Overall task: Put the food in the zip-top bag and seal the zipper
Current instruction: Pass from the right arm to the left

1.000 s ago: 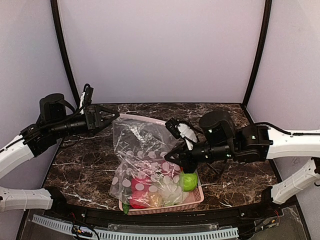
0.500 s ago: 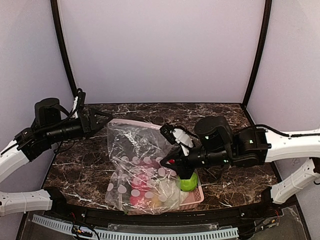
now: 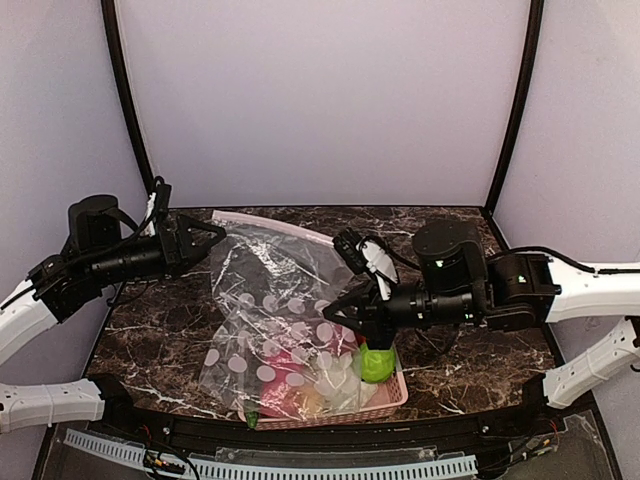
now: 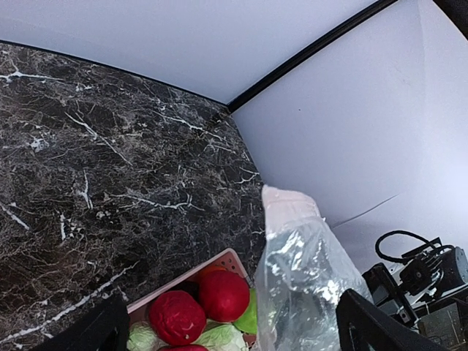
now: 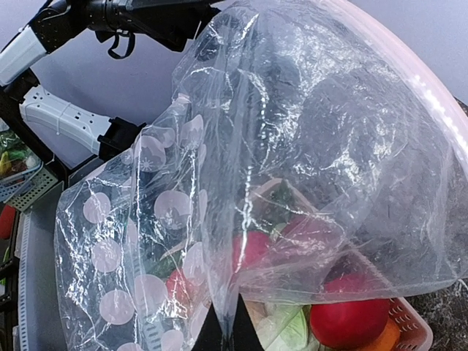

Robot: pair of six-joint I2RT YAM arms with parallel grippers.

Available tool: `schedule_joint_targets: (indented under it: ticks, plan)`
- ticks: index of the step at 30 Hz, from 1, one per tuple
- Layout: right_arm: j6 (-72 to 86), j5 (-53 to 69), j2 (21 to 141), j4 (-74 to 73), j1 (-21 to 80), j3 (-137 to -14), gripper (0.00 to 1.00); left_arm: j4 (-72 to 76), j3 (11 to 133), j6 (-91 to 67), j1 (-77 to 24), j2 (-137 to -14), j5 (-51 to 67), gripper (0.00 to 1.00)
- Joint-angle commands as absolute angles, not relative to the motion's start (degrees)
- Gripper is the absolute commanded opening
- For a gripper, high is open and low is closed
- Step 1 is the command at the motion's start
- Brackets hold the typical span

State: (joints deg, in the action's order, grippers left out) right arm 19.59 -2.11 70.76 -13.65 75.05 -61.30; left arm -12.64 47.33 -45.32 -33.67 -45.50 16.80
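The clear zip-top bag [image 3: 270,300] with pale oval prints hangs spread above the pink basket. Its pinkish zipper strip [image 3: 285,226] runs along the top edge and shows in the right wrist view [image 5: 413,84]. My right gripper [image 3: 355,316] is shut on a fold of the bag's right side [image 5: 225,325]. My left gripper [image 3: 208,240] is open, its fingers wide apart, and the bag's top corner [image 4: 289,201] stands between them, nearer the right finger [image 4: 365,322]. The food lies in the basket under the bag: red balls [image 4: 223,292], a green ball [image 3: 377,363], and pale cabbage [image 4: 212,338].
The pink slatted basket [image 3: 397,393] stands at the table's near edge, mid-right. Dark marble table [image 3: 160,320] spreads to the left and back. Black corner posts and pale walls enclose the table. A slotted rail runs along the front edge.
The bag has been lifted and spread, and its top edge is higher. My right gripper has shifted slightly right with the fold in it. My left arm drew back to the left.
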Motion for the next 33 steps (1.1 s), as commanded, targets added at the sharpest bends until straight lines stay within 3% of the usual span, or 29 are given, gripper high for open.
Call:
schedule_joint_targets:
  ticks: [1,4,14,18,22,24,27,33]
  plan:
    - [20.3,-0.33,70.56,-11.61,75.9,-60.27,0.0,-8.45,48.4,-47.55,-33.93,-45.83,19.66,1.0]
    - [20.23,0.44,70.77,-11.59,75.92,-60.37,0.0,-6.83,48.23,-48.59,-33.93,-46.67,21.03,0.98]
    - [20.07,2.76,70.57,-11.56,75.91,-60.12,0.0,-4.62,47.39,-49.49,-33.97,-47.64,21.48,0.71]
    - [20.59,2.21,70.41,-11.15,75.89,-59.47,0.0,-4.34,46.93,-49.57,-33.93,-47.51,21.79,0.52]
    - [21.93,0.25,69.23,-10.9,75.94,-58.93,0.0,-3.64,46.56,-48.43,-33.97,-47.14,22.81,0.27]
    - [22.86,-2.02,68.0,-10.27,75.91,-58.06,0.06,-4.08,46.95,-47.36,-33.93,-47.05,23.49,0.17]
    - [24.49,-4.43,65.66,-8.77,75.83,-55.83,0.27,-5.49,47.5,-46.16,-33.93,-46.61,23.92,0.03]
    - [29.58,-11.08,60.27,-8.85,74.61,-52.16,0.86,-4.47,46.67,-44.92,-33.93,-45.1,25.58,0.01]
